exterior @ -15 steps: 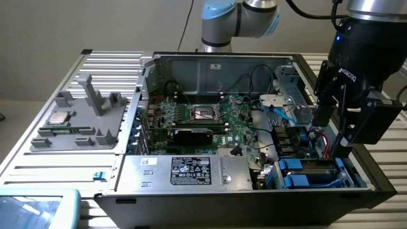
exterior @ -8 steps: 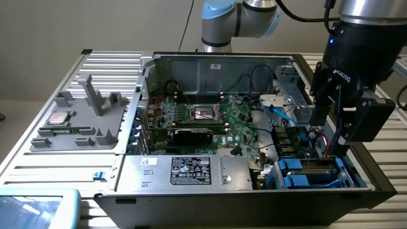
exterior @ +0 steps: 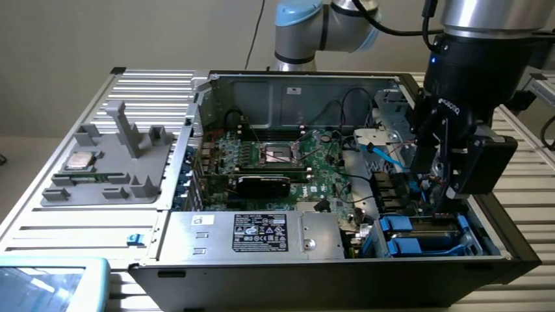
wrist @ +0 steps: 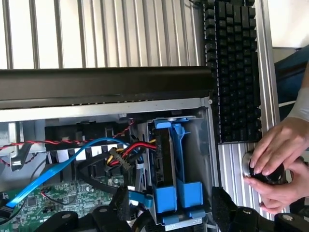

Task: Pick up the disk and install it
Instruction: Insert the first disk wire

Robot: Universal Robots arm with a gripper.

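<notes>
The disk [wrist: 164, 169] sits upright in the drive cage [wrist: 205, 140] at the corner of the open computer case [exterior: 347, 84], its bright blue rails and end tabs turned toward the gripper [wrist: 171, 212], whose two black fingers [wrist: 120, 205] stand spread wide on either side of the blue tabs without pressing on them; the disk lies between the fingers and just beyond their tips, slotted into the bay and not held. In the exterior view the gripper [exterior: 446, 195] hangs over the case's corner on the exterior view's right, directly above the blue-tabbed bays [exterior: 416, 234]. Inside the case lie the green motherboard [exterior: 286, 162] with its bare processor socket, a black card across it, a silver box with a black label [exterior: 260, 234] along the near edge, and loose blue, red and black cables [wrist: 96, 150] running beside the cage. Outside the case, a grey fixture tray [exterior: 113, 169] holds a small square silver chip [exterior: 80, 160]. In the wrist view a black keyboard [wrist: 231, 67] lies on the slatted table [wrist: 96, 34] beside the case, and a person's hands [wrist: 277, 159] cup a round black knob next to it
</notes>
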